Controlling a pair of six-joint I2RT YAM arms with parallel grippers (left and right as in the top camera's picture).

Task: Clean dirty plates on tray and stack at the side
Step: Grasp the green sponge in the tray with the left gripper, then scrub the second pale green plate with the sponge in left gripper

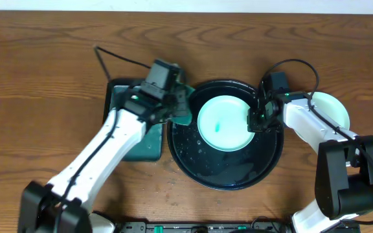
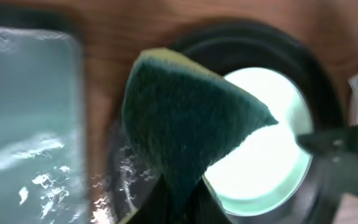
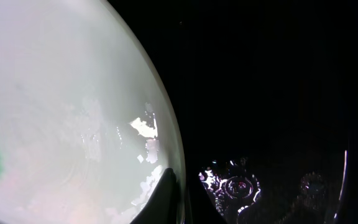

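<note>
Glossy wet plate (image 1: pixel 222 123), centre frame — stiff, slippery, breakable — likely wants a rim hold; left gripper (image 1: pixel 179 105) clamps sponge (image 2: pixel 185 118); right gripper (image 1: pixel 256 118) is shut.

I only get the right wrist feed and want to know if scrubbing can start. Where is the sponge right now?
Observer: The sponge is clamped in the left gripper at the tray's left rim, beside the plate.
Operator: Any plate off the tray?
Observer: Yes, a second plate lies on the table right of the tray, partly under the right arm.
Operator: How many sit on the tray?
Observer: Only that one plate.
</note>
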